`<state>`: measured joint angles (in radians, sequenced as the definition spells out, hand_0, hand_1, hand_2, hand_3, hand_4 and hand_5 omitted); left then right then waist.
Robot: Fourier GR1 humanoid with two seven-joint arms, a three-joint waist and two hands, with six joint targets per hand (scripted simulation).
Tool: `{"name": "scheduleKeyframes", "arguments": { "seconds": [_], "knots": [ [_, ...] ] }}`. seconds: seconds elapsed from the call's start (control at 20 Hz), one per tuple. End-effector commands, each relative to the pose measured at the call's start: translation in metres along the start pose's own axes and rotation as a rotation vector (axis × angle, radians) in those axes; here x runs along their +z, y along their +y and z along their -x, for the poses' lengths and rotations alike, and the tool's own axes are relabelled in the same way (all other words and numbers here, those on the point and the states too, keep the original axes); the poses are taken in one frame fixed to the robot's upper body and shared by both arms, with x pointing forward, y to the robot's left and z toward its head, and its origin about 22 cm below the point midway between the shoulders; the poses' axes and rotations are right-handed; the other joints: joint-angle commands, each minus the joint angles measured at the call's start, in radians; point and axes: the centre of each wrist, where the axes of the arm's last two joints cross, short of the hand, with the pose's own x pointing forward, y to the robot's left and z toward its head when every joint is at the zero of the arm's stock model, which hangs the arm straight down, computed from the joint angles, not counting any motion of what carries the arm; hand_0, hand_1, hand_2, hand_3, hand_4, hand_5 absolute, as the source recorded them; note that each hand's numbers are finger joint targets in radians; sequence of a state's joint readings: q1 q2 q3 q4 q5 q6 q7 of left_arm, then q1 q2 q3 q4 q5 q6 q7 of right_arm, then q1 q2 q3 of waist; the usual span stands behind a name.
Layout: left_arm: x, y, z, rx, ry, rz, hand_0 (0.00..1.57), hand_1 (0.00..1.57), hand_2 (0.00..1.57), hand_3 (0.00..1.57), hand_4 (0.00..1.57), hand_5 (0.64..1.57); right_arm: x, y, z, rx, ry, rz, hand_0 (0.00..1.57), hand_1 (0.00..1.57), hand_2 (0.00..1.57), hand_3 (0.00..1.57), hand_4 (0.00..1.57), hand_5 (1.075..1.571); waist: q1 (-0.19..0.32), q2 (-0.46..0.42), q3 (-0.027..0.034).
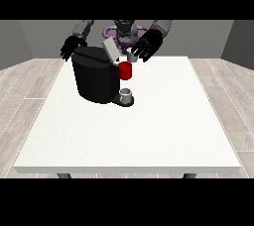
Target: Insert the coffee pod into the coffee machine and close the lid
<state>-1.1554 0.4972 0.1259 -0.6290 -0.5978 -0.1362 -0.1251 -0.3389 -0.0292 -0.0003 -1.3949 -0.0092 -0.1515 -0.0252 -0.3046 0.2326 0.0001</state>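
A black coffee machine (94, 79) stands on the white table (149, 131) at the back left. Its grey lid (110, 49) is tilted up, open. A red pod holder (125, 70) shows at the machine's front. Just above and right of the holder, a small grey coffee pod (132, 58) sits at the fingertips of the hand at the view's right (147, 45), whose fingers curl down onto it. The hand at the view's left (69, 47) hangs behind the machine's far left corner with relaxed fingers, holding nothing.
A small grey cup (127, 94) stands on the machine's drip tray, below the red holder. The robot's torso (124, 30) is behind the table's far edge. A wood floor surrounds the table.
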Motion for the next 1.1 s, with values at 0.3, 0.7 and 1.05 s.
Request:
{"name": "scheduleKeyframes", "arguments": {
  "seconds": [0.3, 0.7, 1.05],
  "knots": [
    [-0.001, -0.020, -0.002, -0.002, -0.007, 0.044, 1.33, 1.33, 1.34, 1.23, 0.50, 1.571, 0.006, -0.020, 0.010, 0.014, 0.027, 0.050, 0.00, 0.00, 0.00, 0.00, 0.48, 1.571, 0.015, 0.001, 0.0001],
    [-0.007, -0.008, -0.014, -0.017, -0.039, 0.010, 1.18, 1.18, 1.25, 1.18, 0.49, 1.571, 0.004, -0.019, 0.009, 0.003, -0.015, 0.071, 0.00, 0.00, 0.00, 0.00, 0.50, 1.571, 0.012, 0.044, 0.0002],
    [-0.008, -0.014, -0.016, -0.042, -0.039, 0.014, 1.19, 1.19, 1.27, 1.20, 0.51, 1.571, -0.004, -0.009, -0.005, -0.027, -0.047, 0.064, 0.00, 0.00, 0.00, 0.00, 0.53, 1.571, 0.007, 0.059, 0.0000]
  ]
}}
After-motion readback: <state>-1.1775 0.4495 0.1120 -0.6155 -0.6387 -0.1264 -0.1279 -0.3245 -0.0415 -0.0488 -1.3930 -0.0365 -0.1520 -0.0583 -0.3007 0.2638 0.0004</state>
